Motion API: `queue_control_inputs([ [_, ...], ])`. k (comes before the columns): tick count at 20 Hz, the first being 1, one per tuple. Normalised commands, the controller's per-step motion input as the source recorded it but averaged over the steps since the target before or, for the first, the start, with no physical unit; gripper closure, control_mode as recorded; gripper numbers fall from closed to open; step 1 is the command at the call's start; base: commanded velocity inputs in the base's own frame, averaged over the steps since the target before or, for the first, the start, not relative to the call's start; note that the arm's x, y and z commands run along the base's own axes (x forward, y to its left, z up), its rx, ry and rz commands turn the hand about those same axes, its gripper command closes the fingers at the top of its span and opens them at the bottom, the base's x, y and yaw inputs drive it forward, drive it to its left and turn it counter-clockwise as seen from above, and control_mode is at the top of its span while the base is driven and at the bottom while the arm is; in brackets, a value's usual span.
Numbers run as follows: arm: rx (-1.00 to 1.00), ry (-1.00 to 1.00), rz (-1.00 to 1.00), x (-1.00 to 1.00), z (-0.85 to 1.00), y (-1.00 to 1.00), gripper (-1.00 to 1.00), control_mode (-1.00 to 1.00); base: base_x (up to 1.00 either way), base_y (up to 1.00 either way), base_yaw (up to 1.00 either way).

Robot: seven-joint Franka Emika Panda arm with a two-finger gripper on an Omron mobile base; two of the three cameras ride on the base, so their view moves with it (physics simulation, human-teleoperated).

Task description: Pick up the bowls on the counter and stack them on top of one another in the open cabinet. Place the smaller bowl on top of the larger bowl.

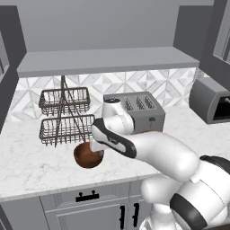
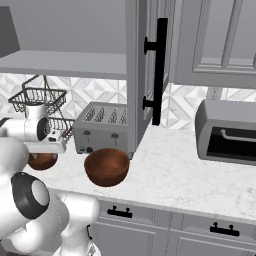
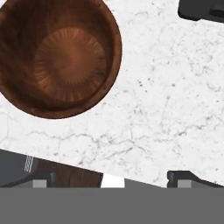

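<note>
Surveying the scene from the biggest item down, the counter (image 2: 170, 175) carries both bowls, and the open cabinet (image 1: 108, 60) above it has a bare shelf floor. No bowl has been placed, so the task is judged to be at its first pick. Both transfers and the stacking are still left to do.

A grey toaster oven (image 2: 227, 132) sits at the far right of the counter, well apart from the work. A four-slot toaster (image 1: 139, 112) stands against the backsplash. A two-tier wire basket rack (image 1: 65, 117) stands to its left, below the shelf. An open cabinet door (image 2: 142, 75) with a black handle hangs just above the toaster's right end in the right base view.

The larger bowl (image 2: 107, 166) rests upright in front of the toaster, untouched. The smaller bowl (image 1: 88, 156) rests upright in front of the rack, near the counter's front edge.

The gripper (image 3: 107, 178) is low over the smaller bowl with its fingers spread wide and gripping nothing. In the hand view a strip of brown wood, probably the floor beyond the counter's edge, lies just inside one finger (image 3: 26, 175).

Obstruction: the rack is just behind the smaller bowl, and its tall frame reaches up to the shelf edge. A lift toward the cabinet will probably need to clear the rack and the open door.
</note>
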Motion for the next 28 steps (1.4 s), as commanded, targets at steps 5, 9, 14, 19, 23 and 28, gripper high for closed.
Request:
queue_control_inputs([
  [5, 0.01, 0.0, -0.06, 0.21, -0.31, 0.01, -1.0, -1.0, 0.0, 0.0, 0.0],
  [9, 0.0, -0.02, -0.05, 0.32, -0.3, 0.06, -1.0, -1.0, 0.0, 0.0, 0.0],
  [14, 0.0, -0.03, -0.03, 0.26, -0.11, 0.14, -1.0, -1.0, 0.0, 0.0, 0.0],
  [19, 0.0, -0.02, -0.02, 0.12, -0.17, 0.13, -1.0, -1.0, 0.0, 0.0, 0.0],
  [23, 0.0, -0.04, 0.0, 0.14, -0.28, 0.11, -1.0, -1.0, 0.0, 0.0, 0.0],
  [28, 0.0, -0.07, 0.0, 0.2, -0.23, 0.07, -1.0, -1.0, 0.0, 0.0, 0.0],
])
